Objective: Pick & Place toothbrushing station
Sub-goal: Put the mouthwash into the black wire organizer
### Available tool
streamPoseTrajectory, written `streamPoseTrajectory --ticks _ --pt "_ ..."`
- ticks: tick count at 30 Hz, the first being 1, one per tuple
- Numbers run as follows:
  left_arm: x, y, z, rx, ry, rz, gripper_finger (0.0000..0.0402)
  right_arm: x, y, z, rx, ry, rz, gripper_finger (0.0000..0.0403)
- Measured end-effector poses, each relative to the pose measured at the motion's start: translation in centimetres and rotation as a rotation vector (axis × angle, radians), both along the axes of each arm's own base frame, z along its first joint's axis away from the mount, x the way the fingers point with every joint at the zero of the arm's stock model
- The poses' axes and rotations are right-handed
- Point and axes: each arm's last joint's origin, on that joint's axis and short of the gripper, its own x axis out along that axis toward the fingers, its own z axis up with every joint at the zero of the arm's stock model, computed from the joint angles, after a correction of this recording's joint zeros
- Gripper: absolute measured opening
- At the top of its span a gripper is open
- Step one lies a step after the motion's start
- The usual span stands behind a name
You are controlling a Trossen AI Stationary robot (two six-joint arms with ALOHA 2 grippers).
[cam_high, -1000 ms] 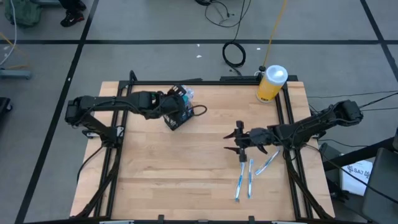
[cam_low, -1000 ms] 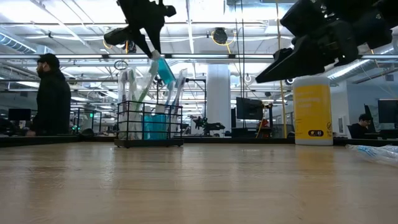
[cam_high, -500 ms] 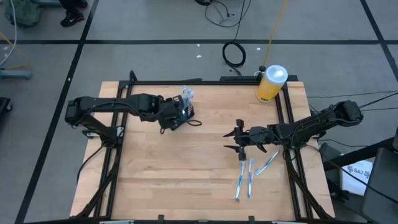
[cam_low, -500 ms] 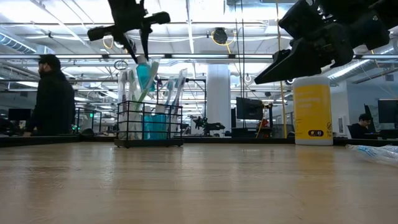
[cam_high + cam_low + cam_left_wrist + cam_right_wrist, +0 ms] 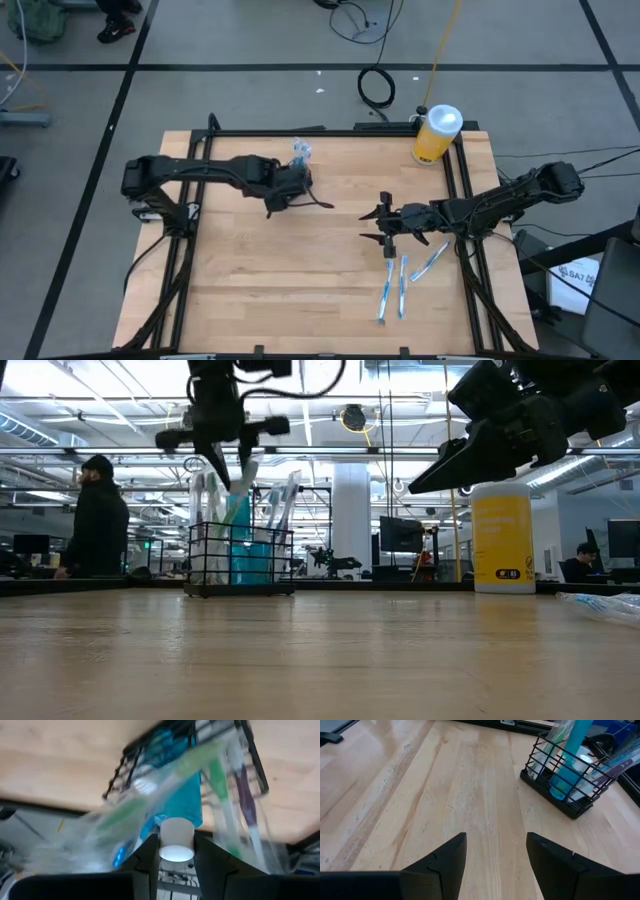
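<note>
Yellow bottle [image 5: 437, 135], loose toothbrushes [image 5: 401, 284]

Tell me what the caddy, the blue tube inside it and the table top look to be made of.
Caddy: thin black wire, probably coated metal, an open grid you see through. Blue tube: looks like smooth plastic, with a white cap between the left gripper fingers. Table top: pale wood, with visible grain and a slight sheen.

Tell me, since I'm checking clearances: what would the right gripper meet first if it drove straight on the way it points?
Probably the black wire caddy. The right gripper, jaws open, points across bare table towards it, slightly off-centre, so it might pass beside it.
</note>
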Motion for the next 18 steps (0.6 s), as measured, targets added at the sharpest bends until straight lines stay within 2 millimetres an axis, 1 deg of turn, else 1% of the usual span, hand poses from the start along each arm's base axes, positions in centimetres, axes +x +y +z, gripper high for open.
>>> streamPoseTrajectory --ticks 4,8,13,18 --pt "0.8 0.2 -1.5 -0.047 0.047 -0.009 0.0093 0.0 0.0 0.0 0.000 0.000 0.000 0.0199" --pt "1.2 0.4 -2.3 -0.070 0.087 -0.039 0.0093 0.0 0.0 0.0 -0.004 0.001 0.002 0.0199" --pt "1.2 0.9 -2.4 -0.087 0.068 0.001 0.0093 0.0 0.0 0.0 -0.004 0.001 0.002 0.0199" --pt "1.2 1.1 -2.4 -0.105 0.019 0.086 0.0093 0.0 0.0 0.0 -0.004 0.001 0.002 0.0199"
